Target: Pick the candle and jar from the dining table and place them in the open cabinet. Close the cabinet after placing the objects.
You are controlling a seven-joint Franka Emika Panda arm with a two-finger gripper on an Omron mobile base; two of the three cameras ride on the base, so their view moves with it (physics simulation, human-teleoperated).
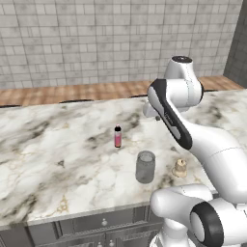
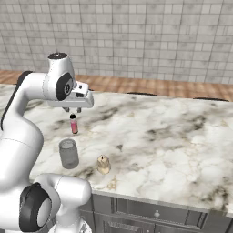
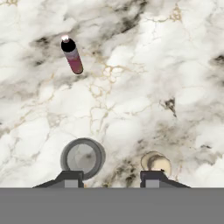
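The jar (image 1: 145,166) (image 2: 68,153), a grey glass cylinder, stands upright near the front edge of the marble dining table (image 1: 48,144) (image 2: 173,136). The small cream candle (image 1: 180,168) (image 2: 103,164) stands just to its right. My gripper (image 2: 73,109) hangs above the table behind both, pointing down, open and holding nothing. In the hand view the jar (image 3: 82,158) lies by the left fingertip (image 3: 70,177) and the candle (image 3: 155,162) by the right one, far below my gripper (image 3: 111,179). The cabinet is out of view.
A slim pink bottle (image 1: 117,136) (image 2: 73,124) (image 3: 72,55) with a black cap stands behind the jar, ahead of the hand and to its left. Dark drawers (image 2: 157,213) run under the table's front edge. Beyond the table lie wooden floor (image 1: 72,92) and a tiled wall (image 1: 96,38).
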